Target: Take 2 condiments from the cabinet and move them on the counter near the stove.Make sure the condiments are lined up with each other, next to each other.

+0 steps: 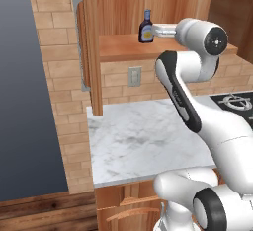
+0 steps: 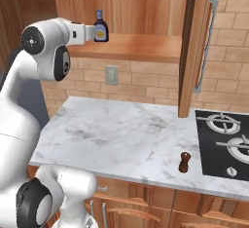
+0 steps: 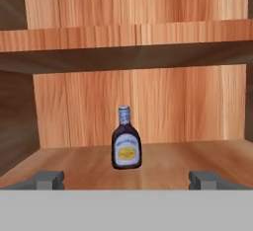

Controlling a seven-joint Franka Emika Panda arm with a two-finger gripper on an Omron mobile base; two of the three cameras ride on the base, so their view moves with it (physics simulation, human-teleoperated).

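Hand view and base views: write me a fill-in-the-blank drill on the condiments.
1. The blue-capped bottle stands upright on the cabinet ____.
2. The tool faces that bottle with its jaws ____.
3. The brown pepper grinder stands on the counter beside the ____.

Missing words: shelf; open; stove

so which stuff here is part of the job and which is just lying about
Part of the job:
- blue-capped bottle on the cabinet shelf
- brown pepper grinder on the counter
- stove
- open hand, facing the blue-capped bottle

Just lying about:
- wall outlet
- drawers
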